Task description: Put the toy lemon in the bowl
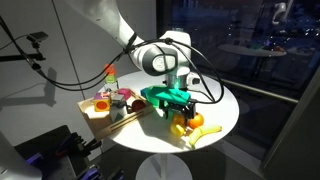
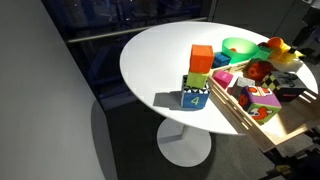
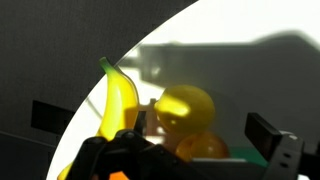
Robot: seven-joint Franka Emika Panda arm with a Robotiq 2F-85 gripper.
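Observation:
In the wrist view the pale yellow toy lemon lies on the white table between my two fingers, with the orange fruit touching it and the banana beside it. My gripper is open above the lemon and holds nothing. In an exterior view the gripper hangs low over the fruit cluster. The green bowl stands on the table next to the fruits. It is partly hidden behind the gripper in an exterior view.
A wooden tray with several toys sits beside the bowl and also shows in an exterior view. A stack of coloured blocks stands on the round white table. The table edge is close to the banana.

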